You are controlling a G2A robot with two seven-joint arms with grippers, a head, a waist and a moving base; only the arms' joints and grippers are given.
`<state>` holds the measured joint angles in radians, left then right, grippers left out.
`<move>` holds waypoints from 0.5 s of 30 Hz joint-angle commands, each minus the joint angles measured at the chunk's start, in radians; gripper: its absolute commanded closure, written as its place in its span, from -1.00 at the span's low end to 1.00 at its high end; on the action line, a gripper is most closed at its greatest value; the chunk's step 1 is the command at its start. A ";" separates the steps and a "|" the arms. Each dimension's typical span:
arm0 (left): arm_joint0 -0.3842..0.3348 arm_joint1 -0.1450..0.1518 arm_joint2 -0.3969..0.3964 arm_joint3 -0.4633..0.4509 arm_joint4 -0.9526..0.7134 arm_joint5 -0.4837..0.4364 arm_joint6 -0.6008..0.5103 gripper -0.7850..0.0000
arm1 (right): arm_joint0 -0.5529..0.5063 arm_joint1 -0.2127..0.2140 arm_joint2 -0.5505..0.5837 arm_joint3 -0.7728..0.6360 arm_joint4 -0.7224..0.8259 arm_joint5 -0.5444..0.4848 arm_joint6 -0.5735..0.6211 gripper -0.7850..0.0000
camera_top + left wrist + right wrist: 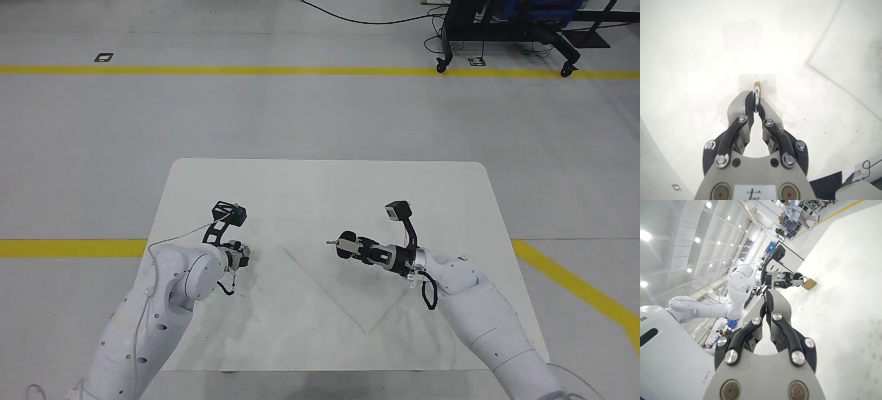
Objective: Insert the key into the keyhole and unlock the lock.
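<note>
Grey floor [300, 110] w/ yellow lines [200, 70], ceiling lights [644, 236].

I read lock [809, 283] body as dull brass-coloured metal | shackle [757, 91] polished, glossy chrome | left gripper [756, 99] pads [749, 106] black ribbed rubber, shells smooth grey | table [696, 56] matt white, speckled | key [330, 242] too small to judge.

Overhead camera faces down; close wrist cameras share its table [320, 190].

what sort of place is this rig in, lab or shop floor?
Probably a factory-style hall: yellow floor lines, high ceiling with bay lights, wheeled equipment cart beyond the white table.
</note>
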<state>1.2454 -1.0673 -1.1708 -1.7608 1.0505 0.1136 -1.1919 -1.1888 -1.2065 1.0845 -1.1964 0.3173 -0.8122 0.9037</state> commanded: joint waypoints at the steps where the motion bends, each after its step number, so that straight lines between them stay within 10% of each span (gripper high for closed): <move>1: -0.003 -0.001 0.002 0.002 0.002 0.003 -0.004 1.00 | 0.000 0.000 0.000 0.000 0.000 0.000 0.000 1.00; 15: -0.029 -0.010 0.015 0.011 0.005 0.005 -0.017 0.44 | 0.000 0.000 0.000 0.000 0.000 0.000 0.000 1.00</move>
<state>1.2184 -1.0764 -1.1573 -1.7513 1.0564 0.1196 -1.2069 -1.1888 -1.2065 1.0845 -1.1964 0.3173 -0.8122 0.9037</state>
